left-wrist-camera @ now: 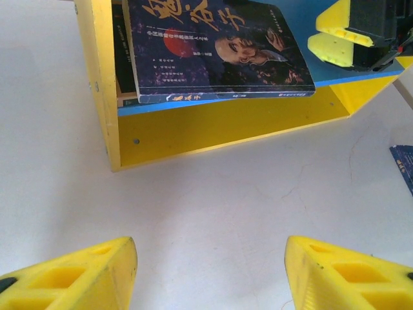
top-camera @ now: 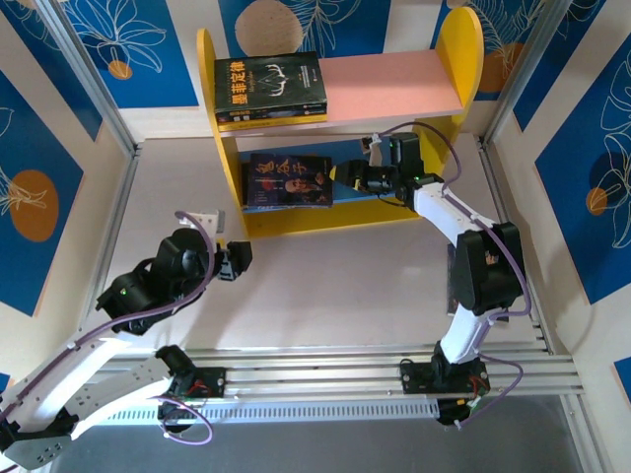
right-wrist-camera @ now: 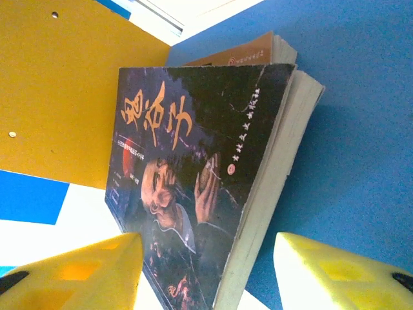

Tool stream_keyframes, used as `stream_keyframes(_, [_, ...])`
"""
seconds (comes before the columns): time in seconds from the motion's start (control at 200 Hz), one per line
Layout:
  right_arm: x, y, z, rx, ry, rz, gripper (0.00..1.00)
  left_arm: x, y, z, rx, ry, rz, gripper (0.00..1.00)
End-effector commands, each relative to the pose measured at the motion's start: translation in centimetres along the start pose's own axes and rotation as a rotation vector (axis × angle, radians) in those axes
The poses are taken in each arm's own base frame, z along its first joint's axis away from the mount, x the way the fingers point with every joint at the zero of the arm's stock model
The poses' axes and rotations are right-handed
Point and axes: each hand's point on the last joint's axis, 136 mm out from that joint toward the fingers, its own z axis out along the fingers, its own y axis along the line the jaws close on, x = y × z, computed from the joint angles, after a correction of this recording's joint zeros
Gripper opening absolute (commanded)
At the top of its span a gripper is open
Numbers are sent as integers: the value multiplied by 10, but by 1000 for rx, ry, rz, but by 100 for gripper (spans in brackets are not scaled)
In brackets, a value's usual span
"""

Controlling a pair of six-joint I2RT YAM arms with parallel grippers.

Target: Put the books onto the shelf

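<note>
Left pincer point(left-wrist-camera: 211, 255) nearest, spread wide above the white table point(left-wrist-camera: 226, 194), gripping nothing, pointed at the shelf point(top-camera: 458, 49). Right pincer point(right-wrist-camera: 208, 248) also parted, empty, reaching over the blue board point(right-wrist-camera: 361, 129) just beside a dark book point(right-wrist-camera: 193, 161) lying flat atop a brown book point(right-wrist-camera: 251, 55) at the board's left end. Higher up, black book point(top-camera: 269, 84) flat on the pink board point(top-camera: 394, 84).

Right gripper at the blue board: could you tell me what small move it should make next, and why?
Probably close the right gripper and nudge the dark book further left: its jaws stand open, and the dark book lies flat just beside them on the blue board.
</note>
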Motion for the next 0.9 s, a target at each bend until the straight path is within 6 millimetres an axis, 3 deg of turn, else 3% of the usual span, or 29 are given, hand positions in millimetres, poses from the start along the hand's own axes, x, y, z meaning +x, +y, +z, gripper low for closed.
stream_keyframes(0.0, [4, 0, -6, 29, 7, -20, 55, 6, 4, 1, -6, 19, -5, 63])
stream_keyframes(0.315, [10, 5, 5, 20, 44, -26, 48, 6, 4, -1, -1, 17, -11, 63])
stream_keyframes(0.895, [6, 17, 26, -5, 77, -38, 47, 3, 9, -9, -25, 20, 5, 61])
